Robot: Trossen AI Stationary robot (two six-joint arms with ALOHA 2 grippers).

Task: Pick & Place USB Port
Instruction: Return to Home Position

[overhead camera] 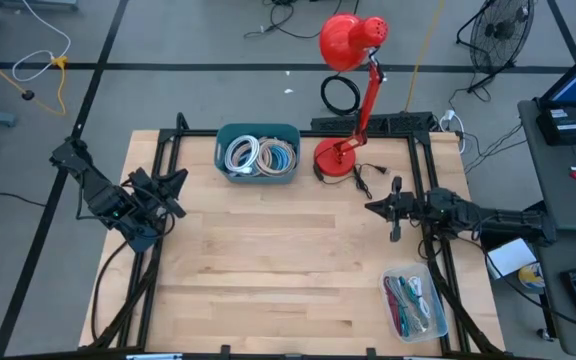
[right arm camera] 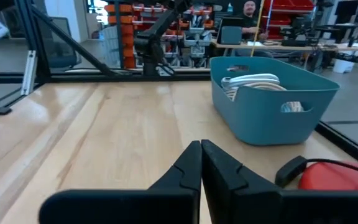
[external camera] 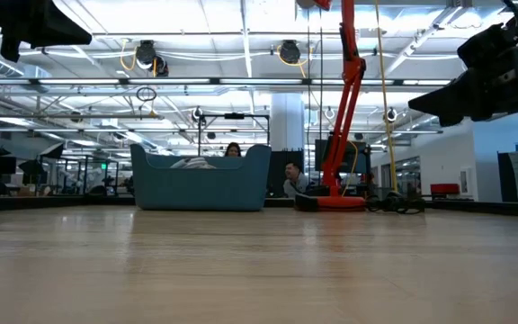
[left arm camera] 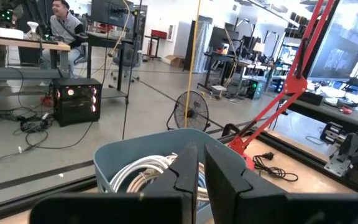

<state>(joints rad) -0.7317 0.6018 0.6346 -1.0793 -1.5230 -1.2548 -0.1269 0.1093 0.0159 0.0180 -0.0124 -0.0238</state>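
A teal bin [overhead camera: 258,175] with coiled white and grey cables [overhead camera: 256,154] stands at the table's far edge; the left wrist view shows its cables [left arm camera: 143,169] close ahead. No USB port can be made out in any view. My left gripper [overhead camera: 180,183] hovers at the table's left side, pointing level at the bin, its fingers [left arm camera: 185,168] all but closed with nothing between them. My right gripper [overhead camera: 371,207] hovers at the right side, level, pointing toward the table's left edge. It is shut and empty in the right wrist view [right arm camera: 201,155].
A red desk lamp [overhead camera: 338,158] stands right of the bin at the far edge, its black cord [overhead camera: 363,178] on the table. A clear box [overhead camera: 413,303] of coloured cables sits at the near right corner. Bare wood [overhead camera: 268,260] lies between the arms.
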